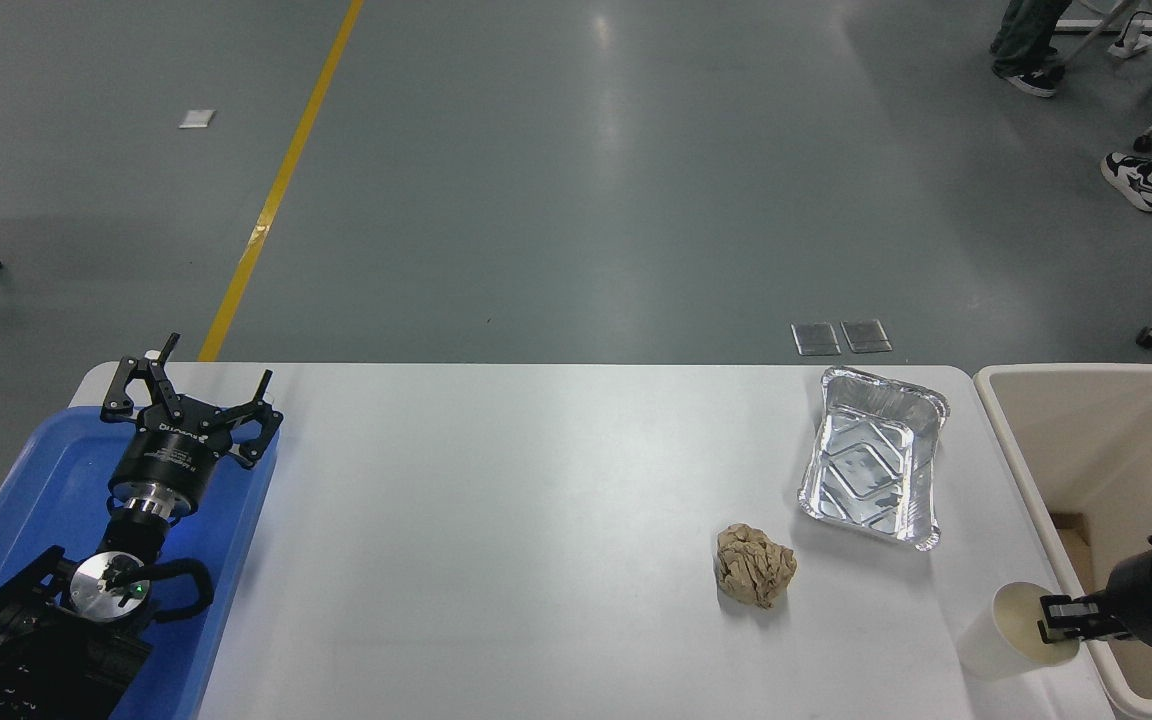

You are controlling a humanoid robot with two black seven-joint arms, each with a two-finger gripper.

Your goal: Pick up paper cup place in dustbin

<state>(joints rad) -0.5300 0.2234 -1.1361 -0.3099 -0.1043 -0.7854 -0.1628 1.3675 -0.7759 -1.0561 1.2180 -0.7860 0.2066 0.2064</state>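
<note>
The white paper cup [1008, 632] stands at the table's front right corner, next to the dustbin, with its cream inside showing. My right gripper [1060, 618] comes in from the right edge over the dustbin's near left wall, and its tip sits at the cup's right rim. It grips the rim. The beige dustbin [1026, 470] stands right of the table. My left gripper [198, 378] is open and parked over the blue tray at the lower left.
A crumpled tan paper ball [755, 565] lies left of the cup. A silver foil tray [874, 458] sits behind it near the far right edge. The blue tray [46, 470] lies at the left. People's feet [1131, 178] show at the top right.
</note>
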